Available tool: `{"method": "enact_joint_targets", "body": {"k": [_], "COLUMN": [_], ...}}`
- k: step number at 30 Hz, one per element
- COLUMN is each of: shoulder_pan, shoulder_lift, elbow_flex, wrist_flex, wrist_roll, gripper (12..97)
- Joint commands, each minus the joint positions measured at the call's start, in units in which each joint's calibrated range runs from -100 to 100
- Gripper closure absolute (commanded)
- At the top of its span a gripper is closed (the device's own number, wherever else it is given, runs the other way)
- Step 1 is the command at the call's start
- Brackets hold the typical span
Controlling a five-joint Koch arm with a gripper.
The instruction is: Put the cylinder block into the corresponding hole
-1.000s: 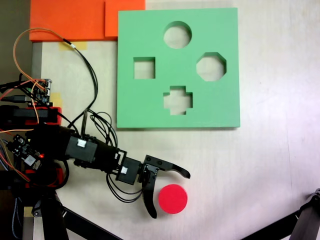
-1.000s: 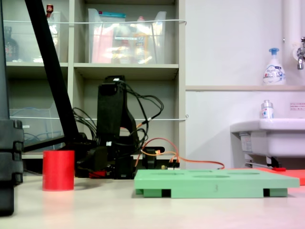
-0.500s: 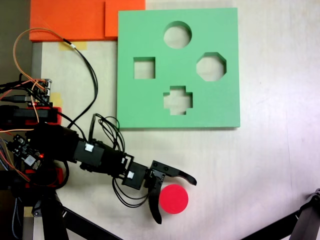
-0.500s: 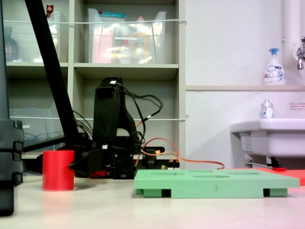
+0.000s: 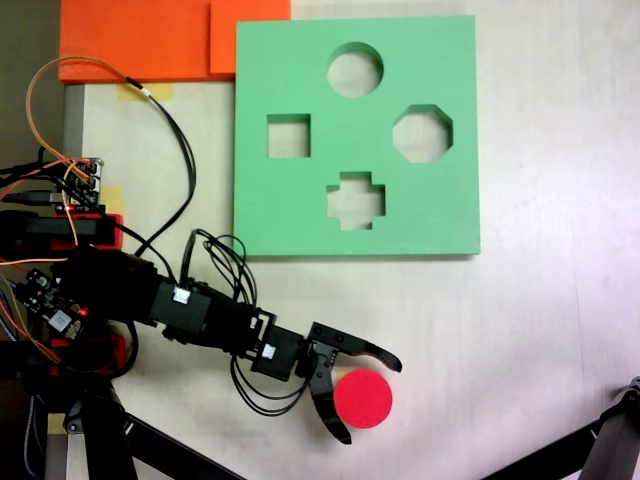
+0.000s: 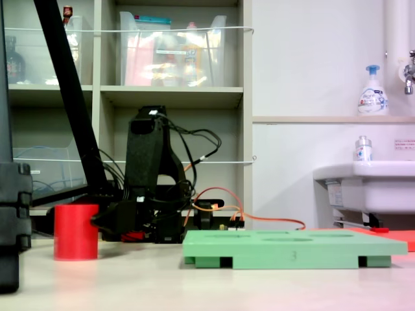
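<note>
In a fixed view from above, the red cylinder block (image 5: 363, 398) stands upright on the table near the lower edge, well below the green foam board (image 5: 300, 215). My gripper (image 5: 372, 402) is open, with one finger (image 5: 375, 353) curving over the block's top side and the other finger (image 5: 330, 415) at its lower left. The block sits between them, close against the jaws. The circular hole (image 5: 355, 69) lies at the board's far top. In the side fixed view the cylinder block (image 6: 76, 231) stands left of the arm (image 6: 152, 175) and the board (image 6: 292, 249).
Orange foam sheets (image 5: 140, 40) lie at the top left, beside the board. Loose cables (image 5: 180, 140) trail from the arm's base on the left. Black stand legs (image 5: 610, 440) cross the lower corners. A slanted pole (image 6: 65, 97), shelves and a sink (image 6: 369, 188) stand behind.
The arm reached further right and slightly down. The open gripper closed in around the cylinder block, and the block shifted a little to the right in the view from above.
</note>
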Motion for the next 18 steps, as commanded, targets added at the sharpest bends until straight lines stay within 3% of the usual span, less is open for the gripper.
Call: {"method": "enact_joint_targets", "body": {"k": [1,8,18], "shoulder_pan": [0.1,0.24,0.54], "shoulder_lift": [-0.08,-0.08,-1.61], "elbow_flex": [1.8,1.7,0.1], "wrist_flex": [4.98,4.59,4.59], "wrist_roll": [-0.2,-0.2,-0.2], "gripper": [45.2,60.9,70.5]}}
